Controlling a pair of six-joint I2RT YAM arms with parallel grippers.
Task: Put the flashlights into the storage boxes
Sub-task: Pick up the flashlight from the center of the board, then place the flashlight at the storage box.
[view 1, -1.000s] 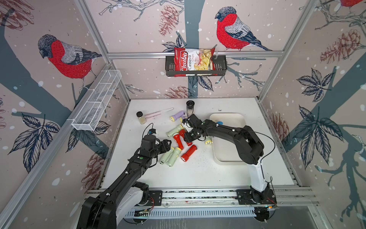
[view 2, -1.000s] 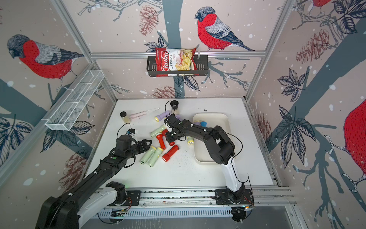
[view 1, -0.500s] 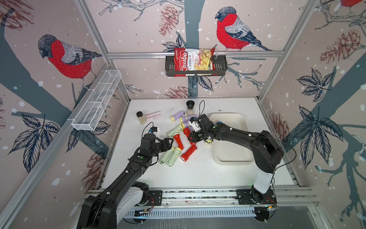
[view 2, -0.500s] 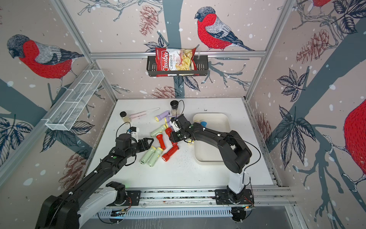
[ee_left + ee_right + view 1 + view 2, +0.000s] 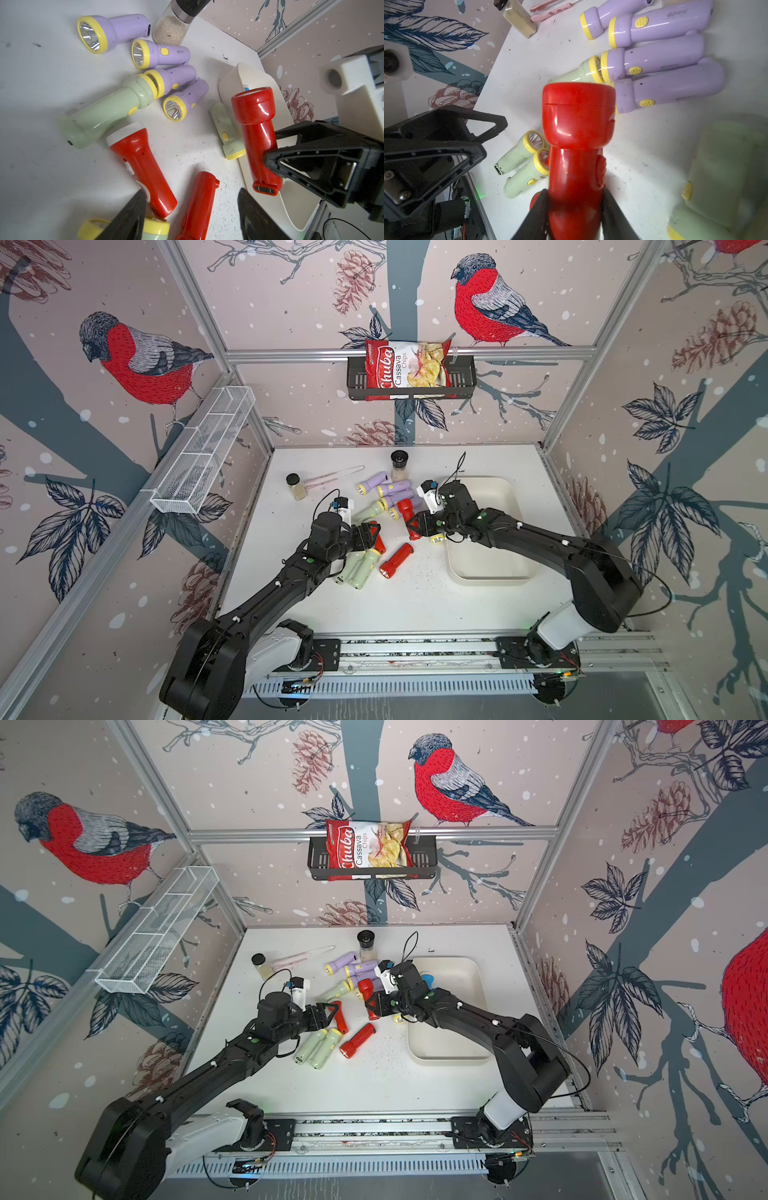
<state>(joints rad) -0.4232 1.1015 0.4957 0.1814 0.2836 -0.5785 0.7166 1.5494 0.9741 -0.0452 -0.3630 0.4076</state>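
The right pincer point(image 5: 417, 526), clamped on a red flashlight point(image 5: 257, 133), has drawn back from the pile toward the tray point(image 5: 490, 578). The left pincer point(image 5: 372, 536) stays half-spread left of the tray, over loose flashlights point(image 5: 362, 570).

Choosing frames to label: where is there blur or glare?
Right wrist view: the gripped red flashlight is slightly soft, the near green flashlight badly defocused. Left wrist view: sharp, white glare streaks on that red flashlight. Both top views: sharp, evenly lit.
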